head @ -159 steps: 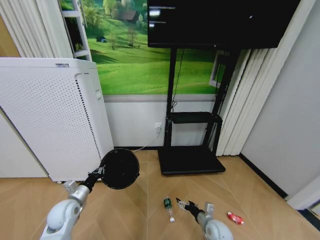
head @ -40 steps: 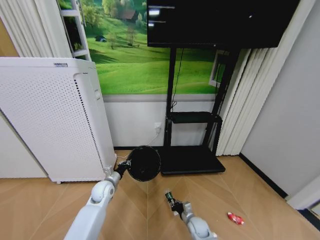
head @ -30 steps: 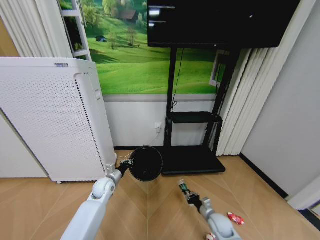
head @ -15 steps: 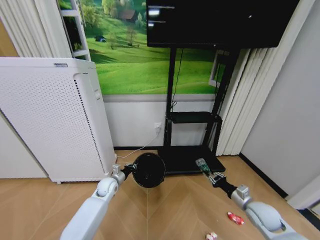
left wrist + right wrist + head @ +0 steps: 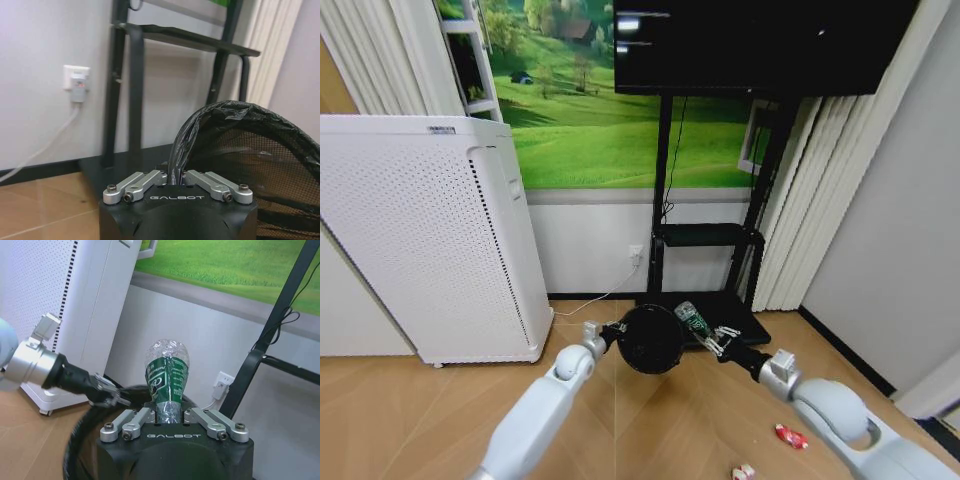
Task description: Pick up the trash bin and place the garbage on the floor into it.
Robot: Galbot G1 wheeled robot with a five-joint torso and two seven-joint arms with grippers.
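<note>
at centre frame in the head view, the right gripper (image 5: 715, 340), clamped on the bottle (image 5: 695, 320), holds it just right of the bin (image 5: 650, 340), whose rim the left gripper (image 5: 615, 330) pinches.

You've got the trash bin (image 5: 650, 340) off the floor, black mesh with a bag liner, mouth tipped toward you. Green bottle (image 5: 694, 320) held clear end up at the bin's rim, overlapping its right edge. Red wrapper (image 5: 791, 436) and red-and-white piece (image 5: 743, 471) lie on the wood floor, near each other
</note>
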